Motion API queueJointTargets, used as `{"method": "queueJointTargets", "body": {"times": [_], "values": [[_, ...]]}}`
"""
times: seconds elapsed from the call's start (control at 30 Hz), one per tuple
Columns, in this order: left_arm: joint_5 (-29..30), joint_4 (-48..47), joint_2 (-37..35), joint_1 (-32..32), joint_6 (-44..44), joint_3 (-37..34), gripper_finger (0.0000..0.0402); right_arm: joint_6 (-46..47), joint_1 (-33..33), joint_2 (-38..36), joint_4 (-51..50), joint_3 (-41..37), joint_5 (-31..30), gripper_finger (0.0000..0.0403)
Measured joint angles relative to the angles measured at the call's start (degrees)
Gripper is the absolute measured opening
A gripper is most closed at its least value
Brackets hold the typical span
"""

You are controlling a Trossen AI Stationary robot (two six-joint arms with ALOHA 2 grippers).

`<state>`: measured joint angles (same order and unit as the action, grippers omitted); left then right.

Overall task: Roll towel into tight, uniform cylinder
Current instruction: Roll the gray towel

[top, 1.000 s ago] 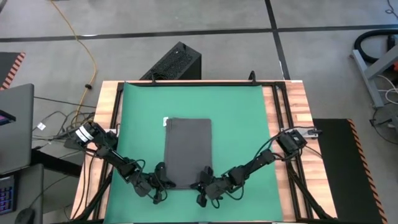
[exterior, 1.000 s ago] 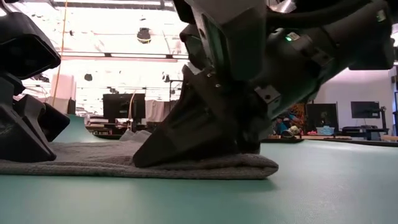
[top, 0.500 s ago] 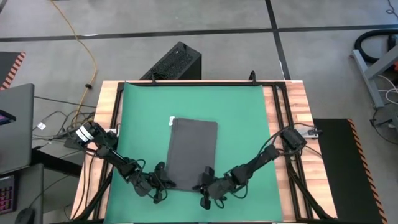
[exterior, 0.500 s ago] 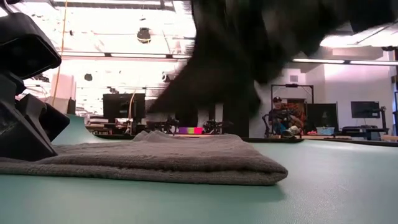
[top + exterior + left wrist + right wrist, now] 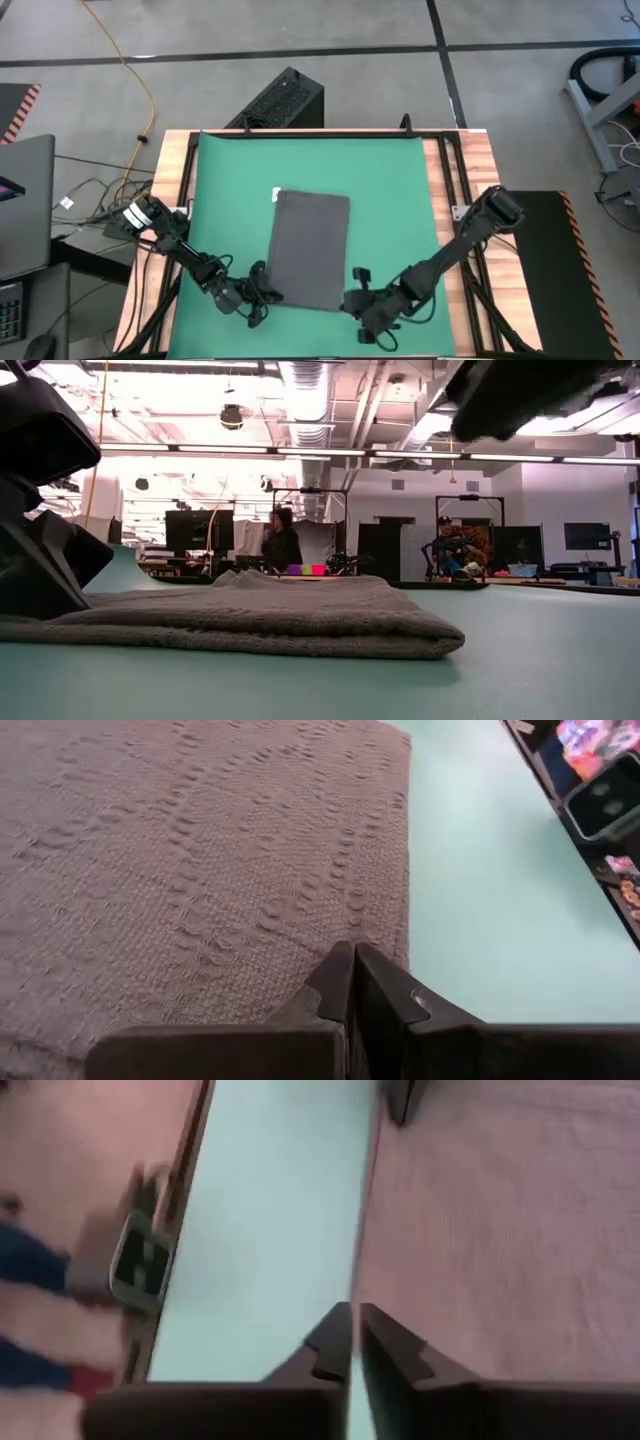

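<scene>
The dark grey towel (image 5: 310, 248) is seen lying flat and folded on the green mat (image 5: 390, 190) covering the counter (image 5: 480, 160), slightly skewed, with its white tag (image 5: 276, 195) at the far left corner. The left end effector (image 5: 262, 288), fingers pressed together, is rested on the towel's near left corner. The right end effector (image 5: 362, 278), fingers likewise closed and holding nothing, is raised just beside the towel's near right corner.

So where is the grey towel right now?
In the high view, the towel lies flat on the green mat, near its front-centre, with the left gripper at its near-left corner.
</scene>
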<state>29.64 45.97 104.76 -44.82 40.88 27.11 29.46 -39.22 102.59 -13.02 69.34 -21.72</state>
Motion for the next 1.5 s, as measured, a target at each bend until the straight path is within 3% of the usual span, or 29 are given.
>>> {"method": "queueJointTargets", "body": {"times": [0.2,0.33,0.47,0.73,1.07,1.33,1.5], "values": [[-0.54,0.6,0.02,-0.02,-1.45,0.04,0.0015,-8.16,-2.4,1.38,-0.19,0.23,-0.02,0.016],[-1.88,0.99,0.02,-0.02,-4.08,0.28,0.0037,-8.56,-0.65,2.8,0.62,0.24,-0.77,0.023],[-1.85,0.41,-0.01,0.17,-6.41,0.84,0.0061,-12.42,1.11,5.54,3.88,0.31,-0.38,0.0261],[-1.57,-1.3,-0.12,1.31,-6.66,1.22,0.0084,-18.85,1.92,10.34,8.82,0.33,0.79,0.0264],[-3.38,-3.01,-0.18,1.55,-7.38,1.22,0.0085,-16.28,3.49,15.55,8.61,0.65,-1.3,0.0261],[-4.87,-6.42,-0.2,1.57,-7.4,1.22,0.0085,-7.5,3.65,16.45,3.08,0.28,-3.12,0.0231],[-4.98,-6.87,-0.2,1.57,-7.38,1.27,0.0085,-4.11,3.56,16.52,1.84,0.15,-3.09,0.0184]]}}
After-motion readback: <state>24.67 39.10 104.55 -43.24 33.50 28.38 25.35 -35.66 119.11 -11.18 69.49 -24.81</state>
